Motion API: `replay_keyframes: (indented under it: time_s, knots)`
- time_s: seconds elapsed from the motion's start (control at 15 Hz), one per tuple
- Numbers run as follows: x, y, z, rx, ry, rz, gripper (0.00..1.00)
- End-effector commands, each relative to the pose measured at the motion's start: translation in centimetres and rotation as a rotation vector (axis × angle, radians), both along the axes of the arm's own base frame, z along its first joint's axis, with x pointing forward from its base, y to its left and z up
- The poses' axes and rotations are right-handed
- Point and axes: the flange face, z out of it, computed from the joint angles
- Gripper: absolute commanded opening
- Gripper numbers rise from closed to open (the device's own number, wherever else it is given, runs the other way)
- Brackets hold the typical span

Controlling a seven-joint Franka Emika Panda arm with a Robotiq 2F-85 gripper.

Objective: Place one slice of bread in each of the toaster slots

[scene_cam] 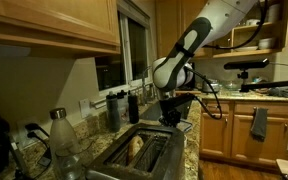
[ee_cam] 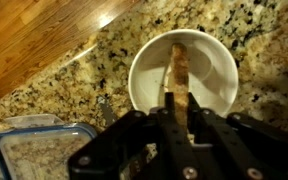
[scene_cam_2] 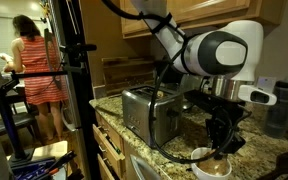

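Step in hand: the grasp of a slice for the toaster. In the wrist view we see the black two-fingered gripper (ee_cam: 182,108) clenched on a thin tan slice of bread (ee_cam: 178,62), which stands on edge inside a round white bowl (ee_cam: 147,80). The bowl rests on the speckled granite countertop (ee_cam: 94,55) near its front edge, just beside a clear plastic container with a blue rim (ee_cam: 29,155). The wide, shiny silver metal toaster (scene_cam_2: 147,115) stands on the same countertop, near the bowl but not touching it. Of the two long, dark toaster slots (scene_cam: 149,150), one appears to us to hold a pale slice already; the other looks empty, so we judge the task about half done. The white jointed arm (scene_cam: 199,35) reaches down from above, bent at the elbow, with the wrist pointing straight down over the bowl. The next move calls for a vertical lift clear of the bowl's rim, a carry to the empty slot, and alignment of the slice with the slot's length before lowering.
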Motion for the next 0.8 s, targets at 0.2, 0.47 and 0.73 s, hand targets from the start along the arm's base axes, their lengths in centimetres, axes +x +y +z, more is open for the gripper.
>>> replay_keyframes:
  time_s: [0.2,0.47,0.73]
  knots:
    - [-0.1,1.1,3.3,0.013,-0.062,0.057,0.08]
    - [0.8,1.2,6.0,-0.007,-0.113,0.098,0.08]
    - [1.3,1.3,7.8,-0.011,-0.142,0.128,0.08]
